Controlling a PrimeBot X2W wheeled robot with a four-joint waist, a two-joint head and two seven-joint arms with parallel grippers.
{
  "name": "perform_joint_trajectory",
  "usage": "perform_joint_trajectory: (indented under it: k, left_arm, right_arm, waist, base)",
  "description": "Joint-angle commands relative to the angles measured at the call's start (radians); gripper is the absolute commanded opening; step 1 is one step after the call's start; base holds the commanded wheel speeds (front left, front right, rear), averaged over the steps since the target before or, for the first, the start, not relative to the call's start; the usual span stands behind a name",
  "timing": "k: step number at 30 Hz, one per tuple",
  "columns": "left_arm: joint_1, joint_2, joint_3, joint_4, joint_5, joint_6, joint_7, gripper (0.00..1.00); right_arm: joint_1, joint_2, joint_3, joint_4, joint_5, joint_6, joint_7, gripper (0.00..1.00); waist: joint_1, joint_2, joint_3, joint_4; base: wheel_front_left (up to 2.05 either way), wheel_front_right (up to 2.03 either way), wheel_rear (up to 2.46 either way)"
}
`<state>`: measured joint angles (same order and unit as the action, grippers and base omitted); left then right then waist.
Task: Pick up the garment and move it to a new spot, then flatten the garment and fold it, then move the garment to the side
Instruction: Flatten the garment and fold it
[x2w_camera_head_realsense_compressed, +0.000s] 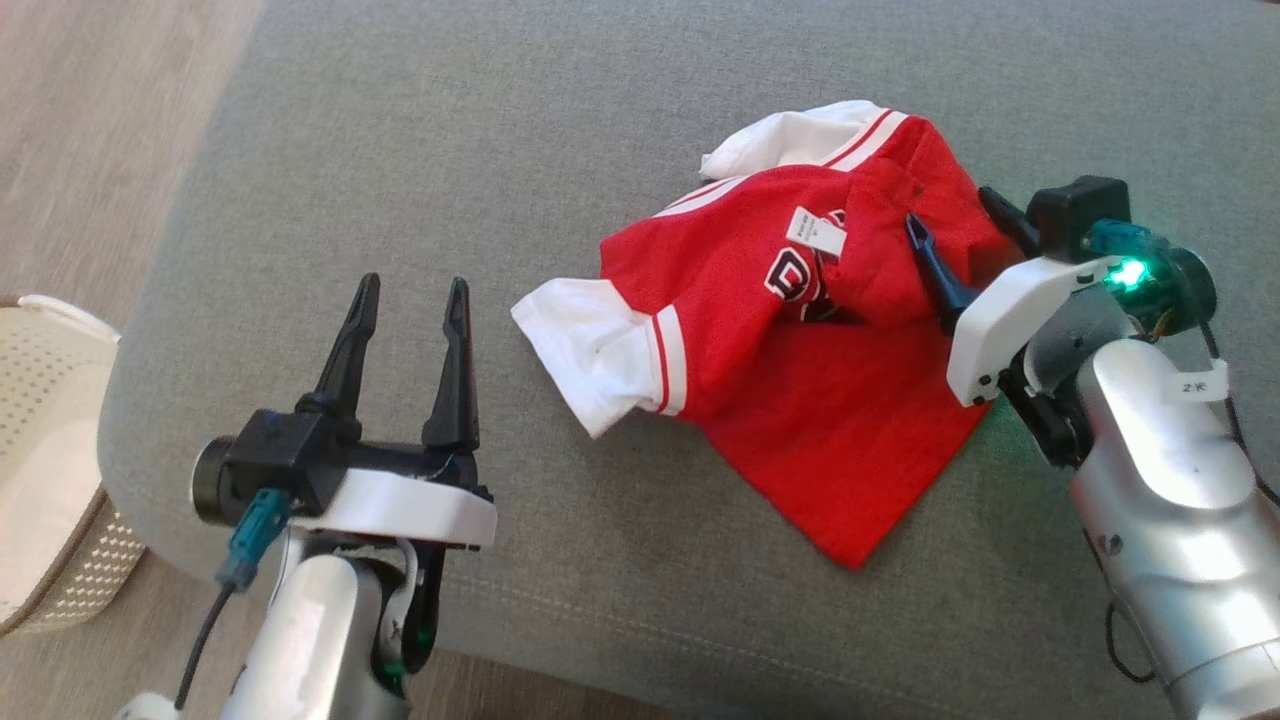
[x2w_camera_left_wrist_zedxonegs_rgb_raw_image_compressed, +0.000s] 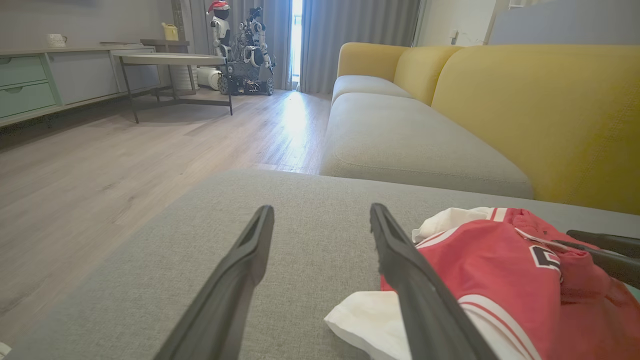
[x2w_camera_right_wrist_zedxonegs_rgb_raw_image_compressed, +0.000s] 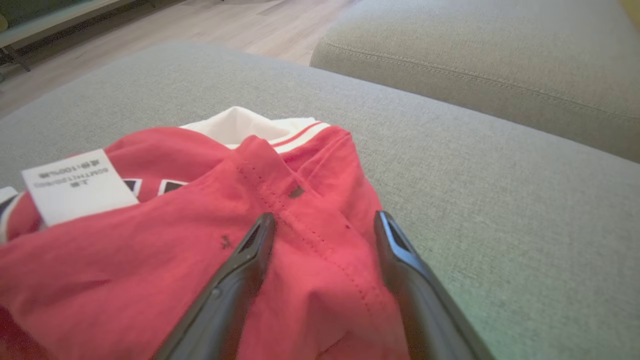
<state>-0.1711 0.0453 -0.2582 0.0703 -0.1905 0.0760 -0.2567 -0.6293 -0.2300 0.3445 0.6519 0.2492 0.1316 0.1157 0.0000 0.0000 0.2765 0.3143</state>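
The right fingers (x2w_camera_head_realsense_compressed: 925, 250) stand wide apart and grip nothing. A raised seam of the garment (x2w_camera_head_realsense_compressed: 800, 400) lies between and under them. I cannot tell if the tips touch the cloth. They point up and to the left in the head view, low over the right edge of the crumpled red jersey. Just beyond their tips are the white label (x2w_camera_head_realsense_compressed: 817, 232) and a part of the black print. The wrist behind them is bent, with a green light lit on it. The silver forearm comes up from the lower right corner.

The left fingers (x2w_camera_head_realsense_compressed: 455, 320) are also fully open and empty. They point straight up the head view over the bare grey cushion (x2w_camera_head_realsense_compressed: 500, 150). The forearm rises from the bottom edge, almost in one line with them. The garment lies to the right of these fingers, apart from them, and its white sleeve (x2w_camera_head_realsense_compressed: 590, 355) is the nearest part. To their left, past the cushion's edge, a pale perforated basket (x2w_camera_head_realsense_compressed: 40, 450) stands on the wooden floor.
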Motion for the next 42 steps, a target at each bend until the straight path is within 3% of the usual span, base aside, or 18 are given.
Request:
perform_joint_trajectory:
  k: [1, 2, 3, 4, 11, 24, 33, 35, 42]
  left_arm:
    - [-0.036, 0.005, 0.026, -0.027, -0.003, 0.004, -0.005, 1.00]
    - [-0.037, 0.005, 0.025, -0.026, -0.001, 0.003, -0.005, 1.00]
    - [-0.037, 0.005, 0.025, -0.025, 0.001, 0.002, -0.005, 1.00]
    - [-0.038, 0.005, 0.024, -0.023, 0.004, 0.000, -0.005, 1.00]
    - [-0.032, 0.005, 0.023, -0.015, 0.014, 0.000, -0.005, 1.00]
    - [-0.035, 0.005, 0.006, -0.025, 0.002, 0.003, -0.005, 1.00]
    - [-0.070, 0.005, -0.016, -0.027, -0.020, -0.002, -0.005, 1.00]
    - [-0.079, 0.005, -0.024, -0.027, -0.025, -0.001, -0.005, 1.00]
    - [-0.085, 0.005, -0.030, -0.018, -0.022, 0.003, -0.005, 1.00]
  right_arm:
    - [-0.038, 0.004, 0.018, -0.025, 0.008, -0.001, 0.001, 1.00]
    - [-0.039, 0.004, 0.026, -0.016, 0.016, -0.001, 0.005, 1.00]
    - [-0.040, 0.003, 0.033, -0.007, 0.025, -0.001, 0.009, 0.37]
    - [-0.042, 0.001, 0.043, -0.003, 0.030, -0.001, 0.007, 0.00]
    - [-0.051, -0.030, 0.008, 0.006, 0.008, -0.001, -0.042, 0.00]
    - [-0.167, -0.120, -0.293, -0.030, -0.168, -0.001, 0.005, 0.00]
    - [-0.330, -0.185, -0.237, 0.066, -0.206, -0.001, 0.064, 0.00]
    - [-0.355, -0.194, -0.224, 0.115, -0.223, -0.001, 0.065, 1.00]
    - [-0.364, -0.159, -0.237, 0.203, -0.256, -0.001, -0.019, 1.00]
  waist:
    - [0.0000, 0.0000, 0.000, -0.002]
    - [0.0000, 0.0000, 0.000, -0.004]
    - [0.0000, 0.0000, -0.001, -0.006]
    - [0.0000, 0.0000, -0.003, -0.008]
    - [0.0000, 0.0000, -0.029, -0.026]
    - [0.0000, 0.0000, -0.015, -0.038]
    - [0.0000, 0.0000, 0.057, -0.014]
    - [0.0000, 0.0000, 0.067, -0.009]
    - [0.0000, 0.0000, 0.056, -0.033]
  base:
    - [0.00, 0.00, 0.00]
    - [0.00, 0.00, 0.00]
    - [0.00, 0.00, 0.00]
    - [0.00, 0.00, 0.00]
    - [0.00, 0.00, 0.00]
    - [0.00, 0.00, 0.00]
    - [0.00, 0.00, 0.00]
    - [0.00, 0.00, 0.00]
    - [0.00, 0.00, 0.00]
